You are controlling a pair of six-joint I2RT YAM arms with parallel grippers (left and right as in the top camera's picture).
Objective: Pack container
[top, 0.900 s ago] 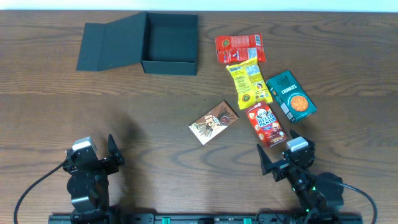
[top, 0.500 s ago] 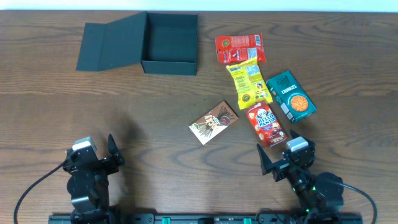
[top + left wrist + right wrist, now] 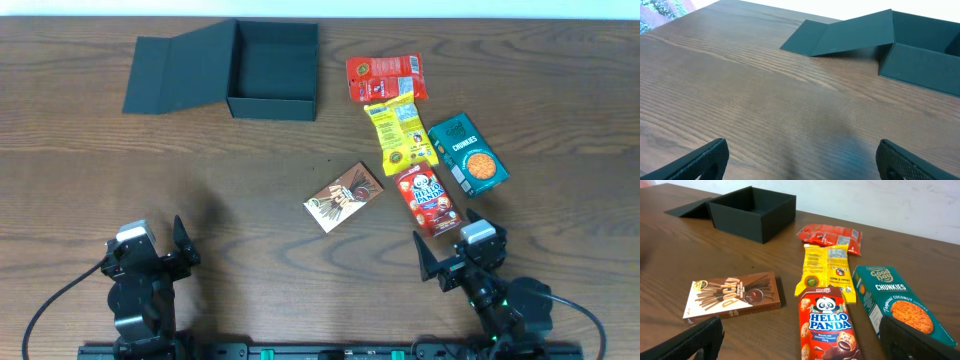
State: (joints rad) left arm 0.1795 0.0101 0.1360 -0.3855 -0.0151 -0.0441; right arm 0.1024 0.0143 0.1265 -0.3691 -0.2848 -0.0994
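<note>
Currently, container (image 3: 272, 107): sitting on the far side of the worktop (image 3: 250, 170), left of centre, with its dark inside facing up.
Lid (image 3: 180, 68): lying swung back on the container's left, joined along that wall and sloping down to the wood.
Left pincer (image 3: 802, 162): sitting low at the near left edge, released, jaws standing wide and gripping nothing; well apart from the container.
Right pincer (image 3: 802, 340): sitting low at the near right edge, likewise released and gripping nothing.
Hello Panda box (image 3: 427, 198): lying flat just ahead of the right pincer, apart from it.
Pocky box (image 3: 343, 196): lying flat at an angle near the worktop's middle, left of the Hello Panda box.
Yellow packet (image 3: 401, 133): lying beyond the Hello Panda box, its far end overlapping the red packet (image 3: 386, 77).
Chunkies box (image 3: 468, 153): lying tilted to the right of the yellow packet, just beside it.
Snacks as a group: all sitting outside the container, off to its right.
</note>
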